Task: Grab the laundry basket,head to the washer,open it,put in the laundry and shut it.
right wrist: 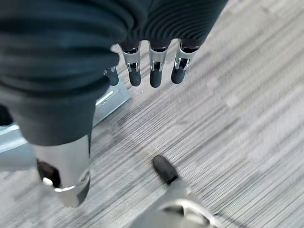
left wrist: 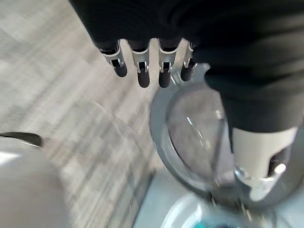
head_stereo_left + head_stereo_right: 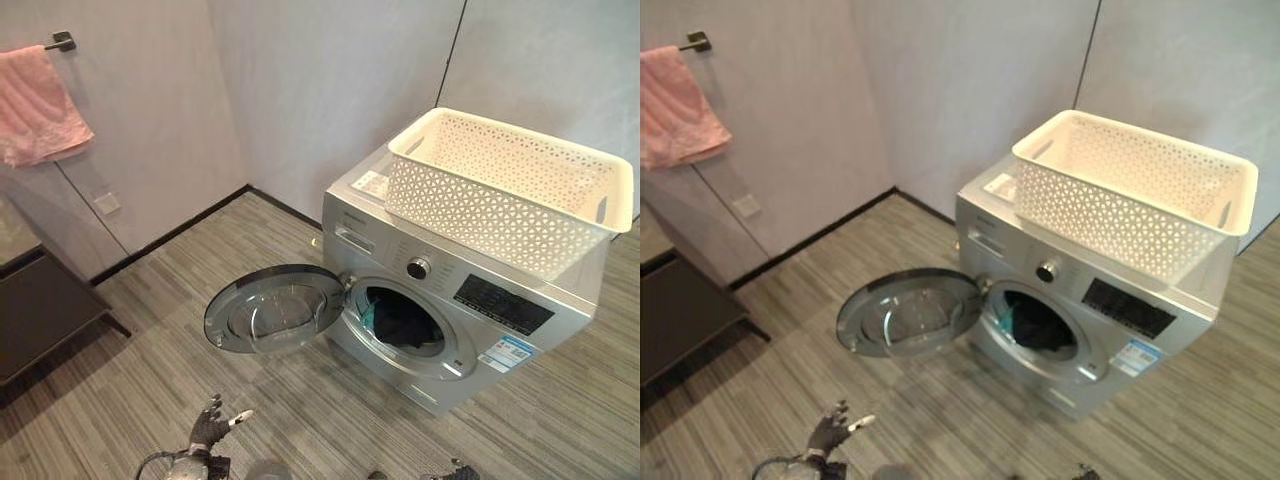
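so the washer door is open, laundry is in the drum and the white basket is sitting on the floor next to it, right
Not quite. The white basket sits on top of the washer, not on the floor, as the left eye view shows. The rest holds: the washer door is open and dark and teal laundry lies in the drum.

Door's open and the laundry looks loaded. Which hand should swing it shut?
Left, probably. The left hand hangs open on the side where the door has swung out; the right hand hangs over bare floor.
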{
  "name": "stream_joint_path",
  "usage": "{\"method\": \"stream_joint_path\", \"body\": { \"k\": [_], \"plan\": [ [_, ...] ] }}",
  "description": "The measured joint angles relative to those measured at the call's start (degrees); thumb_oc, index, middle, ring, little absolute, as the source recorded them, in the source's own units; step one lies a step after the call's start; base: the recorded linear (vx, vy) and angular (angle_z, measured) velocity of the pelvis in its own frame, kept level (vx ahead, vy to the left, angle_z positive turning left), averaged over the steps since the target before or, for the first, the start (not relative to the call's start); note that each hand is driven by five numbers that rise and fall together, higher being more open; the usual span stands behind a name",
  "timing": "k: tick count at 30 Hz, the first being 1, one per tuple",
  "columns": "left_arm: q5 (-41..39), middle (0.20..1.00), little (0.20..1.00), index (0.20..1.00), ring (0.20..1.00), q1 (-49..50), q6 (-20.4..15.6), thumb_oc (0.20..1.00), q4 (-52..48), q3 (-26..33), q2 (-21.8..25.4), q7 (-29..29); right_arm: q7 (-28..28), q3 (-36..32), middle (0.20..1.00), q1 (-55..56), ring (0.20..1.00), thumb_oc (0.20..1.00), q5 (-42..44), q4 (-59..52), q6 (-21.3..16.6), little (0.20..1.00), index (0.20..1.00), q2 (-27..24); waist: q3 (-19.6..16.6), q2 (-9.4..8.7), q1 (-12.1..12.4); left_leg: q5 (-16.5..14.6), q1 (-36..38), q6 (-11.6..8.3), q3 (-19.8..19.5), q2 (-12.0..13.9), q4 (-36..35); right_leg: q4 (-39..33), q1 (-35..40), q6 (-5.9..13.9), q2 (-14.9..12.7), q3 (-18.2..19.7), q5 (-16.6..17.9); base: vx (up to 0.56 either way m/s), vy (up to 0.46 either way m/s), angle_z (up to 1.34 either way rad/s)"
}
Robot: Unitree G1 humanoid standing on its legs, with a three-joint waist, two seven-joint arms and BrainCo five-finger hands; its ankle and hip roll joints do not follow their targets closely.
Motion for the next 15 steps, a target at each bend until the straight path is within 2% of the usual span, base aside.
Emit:
{"method": "stream_joint_path", "body": {
  "k": [2,3,4,5,6,7,8,9,10,12,13,14,15],
  "plan": [
    [1.66,1.000,1.000,1.000,1.000,-0.38,0.00,1.000,-0.13,0.26,0.31,2.03,-0.82,-0.07,1.000,0.01,1.000,1.000,-0.02,0.46,0.02,1.000,1.000,-0.43,0.02,0.31,-0.23,0.67,1.44,-1.11,-1.03,1.53,-7.36,0.00,-0.70,0.08,0.57,0.98,0.00,0.15,0.203,-0.33],
    [4.01,1.000,1.000,1.000,1.000,-1.60,0.19,1.000,0.17,1.14,0.89,4.01,-1.03,-1.24,1.000,0.03,1.000,1.000,-0.57,1.00,0.01,1.000,1.000,-0.67,-0.32,0.86,-1.25,0.95,3.18,-1.22,-0.84,2.24,-12.98,0.01,-1.55,0.71,1.07,3.40,0.09,0.21,0.318,-0.44],
    [4.73,1.000,1.000,1.000,1.000,-2.39,0.05,1.000,0.55,1.65,1.34,5.29,-1.17,-1.45,1.000,-0.15,1.000,1.000,-0.59,1.02,0.11,1.000,1.000,-0.89,-0.43,1.08,-1.45,1.02,4.43,-0.90,-0.53,1.97,-15.89,0.01,-1.59,0.56,1.34,3.74,0.16,0.18,0.314,-0.41],
    [6.29,1.000,1.000,1.000,1.000,-4.37,0.27,1.000,0.58,2.24,1.67,6.74,-1.37,-1.29,1.000,1.39,1.000,1.000,-0.62,0.81,0.84,1.000,1.000,-1.92,-0.73,2.38,-3.11,1.30,5.43,-0.11,-0.13,1.61,-14.53,0.02,-1.72,1.12,1.44,3.98,0.69,0.21,0.412,-0.23],
    [7.47,1.000,1.000,1.000,1.000,-5.84,0.73,1.000,1.17,2.44,2.67,7.58,-0.92,-1.54,1.000,2.29,1.000,1.000,-1.30,-0.16,1.00,1.000,1.000,-2.74,-0.78,3.13,-4.36,0.82,5.97,0.60,2.37,1.24,-13.11,0.10,-1.13,1.31,1.44,4.17,1.30,0.07,0.277,-0.39],
    [8.87,1.000,1.000,1.000,1.000,-7.26,0.71,1.000,2.67,4.17,4.89,9.19,-0.86,-2.59,1.000,3.00,1.000,1.000,-1.73,-0.47,1.31,1.000,1.000,-3.39,-2.24,3.94,-5.42,0.89,9.35,0.83,5.90,0.32,-17.88,0.79,-2.50,1.61,1.29,6.51,1.61,0.04,0.284,-0.72],
    [9.04,1.000,1.000,1.000,1.000,-8.81,0.61,1.000,4.43,5.78,6.83,10.61,-0.77,-2.63,1.000,2.75,1.000,1.000,-1.79,-0.91,1.36,1.000,1.000,-4.52,-2.80,5.43,-5.57,0.71,11.42,2.09,7.42,-0.08,-20.24,0.98,-3.77,1.44,1.58,7.45,1.88,0.03,0.248,-1.15],
    [9.47,1.000,1.000,1.000,1.000,-10.88,0.50,1.000,6.67,7.02,8.47,12.09,-0.78,-2.62,1.000,2.35,1.000,1.000,-2.18,-1.11,1.39,1.000,1.000,-5.22,-3.16,6.58,-5.47,0.99,11.91,2.05,10.16,0.01,-21.79,1.35,-4.97,1.01,1.23,7.49,2.14,0.02,0.288,-1.21],
    [10.14,1.000,1.000,1.000,1.000,-15.47,0.38,1.000,12.28,7.41,13.76,13.21,-0.22,0.23,1.000,2.31,1.000,1.000,-2.87,-2.06,1.43,1.000,1.000,-4.37,-3.37,4.91,-6.34,1.07,11.92,3.27,12.89,-1.66,-21.88,0.03,-6.05,1.14,0.05,8.78,2.84,0.01,0.205,-1.15],
    [10.08,1.000,1.000,1.000,1.000,-20.14,0.29,1.000,20.79,7.57,21.32,13.21,0.83,3.97,1.000,1.50,1.000,1.000,-4.46,-4.35,1.24,1.000,1.000,-3.32,-3.14,3.50,-6.11,1.34,12.73,3.54,17.28,-3.00,-22.76,0.02,-8.62,1.49,-0.61,13.54,5.43,-0.05,0.168,-1.10],
    [9.85,1.000,1.000,1.000,1.000,-22.79,0.13,1.000,22.94,9.66,26.32,13.96,1.35,5.40,1.000,1.48,1.000,1.000,-5.31,-5.83,0.52,1.000,1.000,-2.85,-3.05,3.70,-7.34,0.96,12.51,4.23,19.22,-2.70,-23.09,0.03,-8.53,1.76,-1.43,13.19,5.79,-0.09,0.138,-0.75],
    [9.80,1.000,1.000,1.000,1.000,-24.95,-0.16,1.000,23.85,9.17,28.04,13.78,1.47,5.58,1.000,1.70,1.000,1.000,-5.33,-6.07,0.55,1.000,1.000,-2.78,-3.15,3.51,-7.44,0.95,12.46,4.31,19.82,-2.79,-23.09,0.04,-8.43,2.01,-2.27,13.24,5.90,-0.08,0.078,-0.49],
    [9.58,1.000,1.000,1.000,1.000,-28.26,-0.48,1.000,24.51,8.38,31.52,13.72,1.87,5.93,1.000,1.52,1.000,1.000,-5.61,-6.42,0.56,1.000,1.000,-2.87,-3.71,2.46,-7.02,1.03,11.57,4.48,20.65,-3.17,-23.05,0.48,-8.71,2.29,-4.20,13.59,5.64,-0.24,0.061,-0.26]
  ]
}}
